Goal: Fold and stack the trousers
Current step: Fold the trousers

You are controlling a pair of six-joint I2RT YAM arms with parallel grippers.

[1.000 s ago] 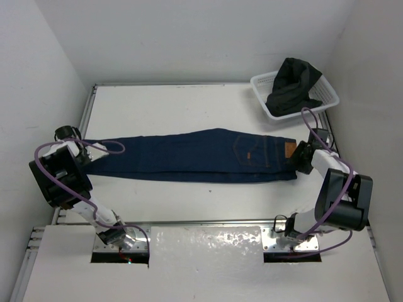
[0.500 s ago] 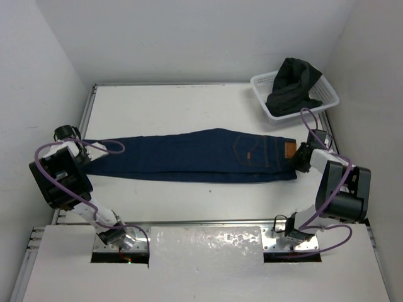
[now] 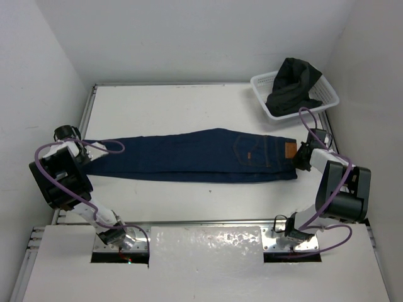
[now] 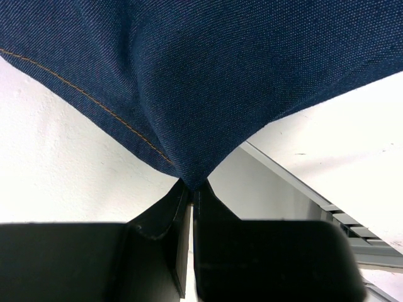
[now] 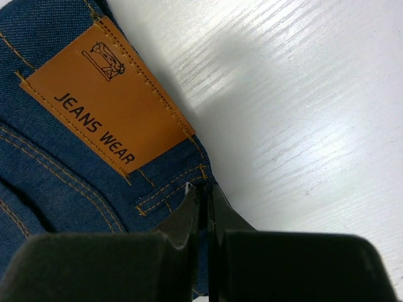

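Observation:
The trousers (image 3: 201, 154), dark navy jeans with tan stitching, lie stretched flat from left to right across the white table (image 3: 176, 107). My left gripper (image 3: 80, 151) is at their leg end on the left; in the left wrist view it (image 4: 191, 187) is shut on a pinched fold of denim (image 4: 208, 75). My right gripper (image 3: 298, 157) sits at the waistband on the right. Its wrist view shows it (image 5: 204, 192) shut on the waistband edge (image 5: 56, 170), just below the tan patch (image 5: 104, 94).
A white basket (image 3: 329, 94) stands at the back right corner holding a crumpled dark garment (image 3: 291, 85). The table's left edge and metal rail (image 4: 296, 182) run close beside my left gripper. White walls enclose the table.
My right gripper has closed onto the waistband edge, and the right arm has drawn in slightly. The left gripper and the trousers have stayed put.

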